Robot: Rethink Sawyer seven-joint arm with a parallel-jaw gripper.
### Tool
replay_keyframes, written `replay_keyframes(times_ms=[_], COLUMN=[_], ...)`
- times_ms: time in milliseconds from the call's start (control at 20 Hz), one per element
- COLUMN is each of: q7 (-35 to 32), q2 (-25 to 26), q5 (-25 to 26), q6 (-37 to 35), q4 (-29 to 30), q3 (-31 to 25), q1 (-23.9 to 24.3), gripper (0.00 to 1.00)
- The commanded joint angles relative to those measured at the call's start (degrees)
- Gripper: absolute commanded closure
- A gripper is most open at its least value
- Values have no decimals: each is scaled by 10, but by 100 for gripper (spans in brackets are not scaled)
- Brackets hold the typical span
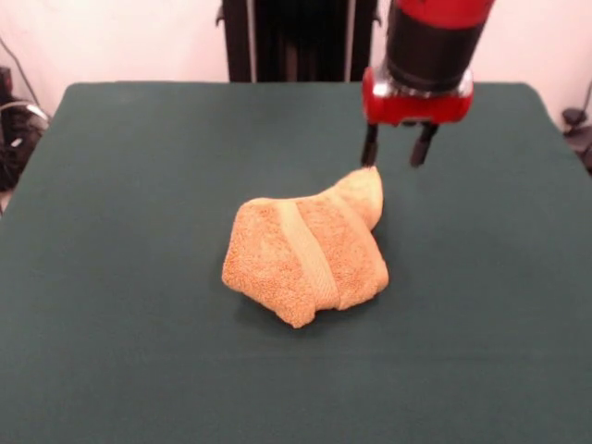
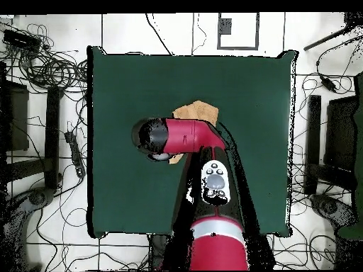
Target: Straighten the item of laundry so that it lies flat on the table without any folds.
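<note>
The towel [image 1: 310,259] lies bunched near the middle of the green table [image 1: 120,277], a little toward the far side in the front view. It is folded over on itself into a rough lump, not flat. A paler woven band [image 1: 308,254] runs across its top from the far edge toward the near edge, slanting slightly. One corner of the cloth rises into a rounded peak at the far right of the heap, pointing up toward the robot's tool.

The gripper [image 1: 398,153] hangs just above and slightly to the right of that raised corner. Its two dark fingers [image 1: 370,148] stand apart with clear space between them, and nothing is held in them. The left finger as seen from the front appears to sit right at the tip of the peak; whether it actually touches the cloth is hard to say from this angle. The red wrist housing [image 1: 416,97] sits directly above the fingers.

From overhead, the arm [image 2: 188,134] reaches across the table and covers part of the towel [image 2: 197,112], so the cloth shows only on either side of the arm's red section.
</note>
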State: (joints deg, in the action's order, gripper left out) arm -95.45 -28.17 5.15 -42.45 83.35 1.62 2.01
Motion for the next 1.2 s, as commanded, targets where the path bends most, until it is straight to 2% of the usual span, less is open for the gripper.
replay_keyframes(times_ms=[50, 400, 800, 1200], q7=[-76, -39, -72, -70], q2=[133, 174, 234, 235], q5=[35, 73, 60, 68], q6=[63, 100, 97, 95], q4=[-70, -105, -138, -146], q3=[-6, 5, 1, 4], q1=[-5, 6, -11, -17], gripper=[0, 0, 0, 0])
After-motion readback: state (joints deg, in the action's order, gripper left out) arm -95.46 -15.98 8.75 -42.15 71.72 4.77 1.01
